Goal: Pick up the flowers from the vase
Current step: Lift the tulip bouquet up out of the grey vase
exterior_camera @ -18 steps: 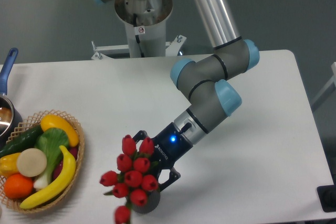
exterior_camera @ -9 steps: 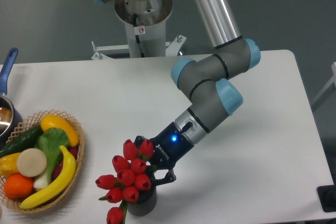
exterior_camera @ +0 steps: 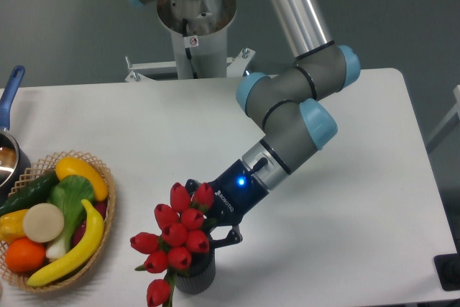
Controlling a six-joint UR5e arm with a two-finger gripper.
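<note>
1. One gripper, dark with a blue light on its body, is down low at the front of the table, right behind the flowers; its fingers are closed on the stems, behind the red buds.
2. Flowers: a tight cluster of red tulip buds, leaning out to the left over the vase, with one bud drooping low at the bottom edge.
3. Vase: dark, ribbed, upright near the table's front edge, directly under the bunch; only its lower wall shows.
4. Arm: grey with light-blue caps, reaching down from the upper middle and angled toward the bunch.
5. Well off to the left, a wicker basket holds a banana, a cucumber, an orange and greens.
6. At the far left edge, a pot with a blue handle pokes into view.
7. Table: plain white, rounded corners. Behind it, a grey floor and the arm's round pedestal.
</note>
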